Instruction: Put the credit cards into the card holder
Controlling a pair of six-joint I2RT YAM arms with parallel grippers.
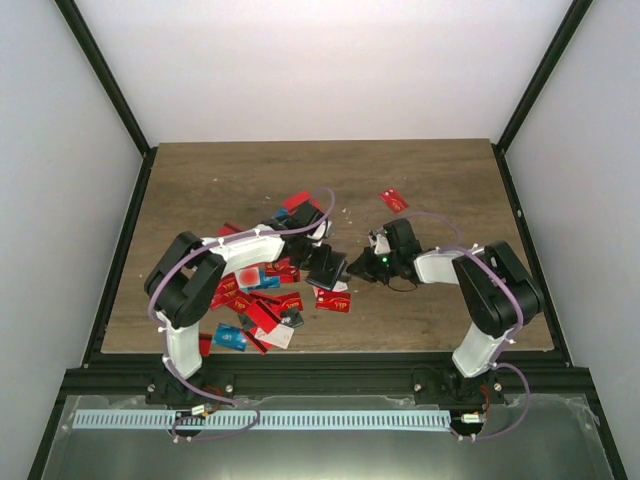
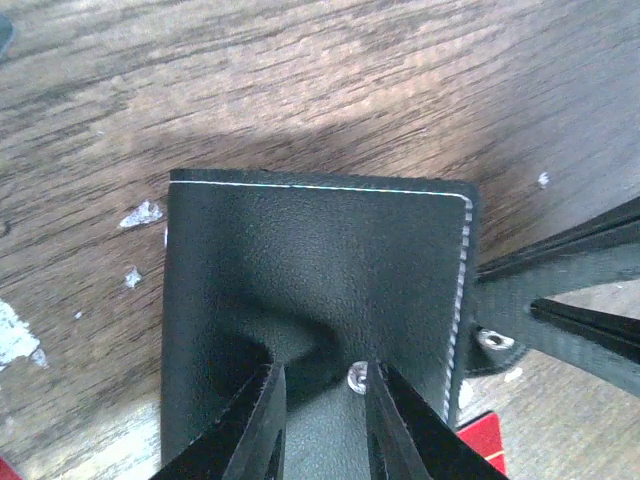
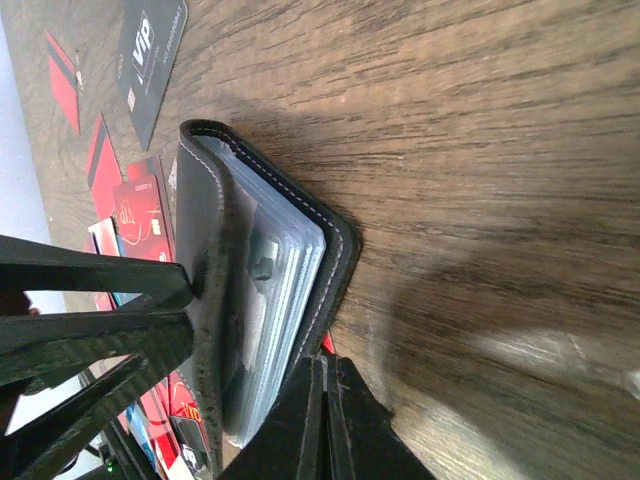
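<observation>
The black card holder (image 1: pixel 326 266) lies on the wooden table between my two grippers. In the left wrist view its textured cover (image 2: pixel 320 260) fills the middle of the frame. My left gripper (image 2: pixel 320 400) is closing on that cover from above, and the leather dents between the fingers. In the right wrist view the holder (image 3: pixel 205 250) is seen edge-on, slightly open, with its clear pockets (image 3: pixel 285 290) showing. My right gripper (image 3: pixel 327 375) is shut at the lower cover's edge. The credit cards (image 1: pixel 255 300), mostly red, lie heaped to the left. Neither gripper holds a card.
A lone red card (image 1: pixel 394 200) lies far right of the pile. Another red card (image 1: pixel 333 300) lies just in front of the holder. A dark grey VIP card (image 3: pixel 150 50) lies beyond the holder. A black frame borders the table (image 1: pixel 450 180).
</observation>
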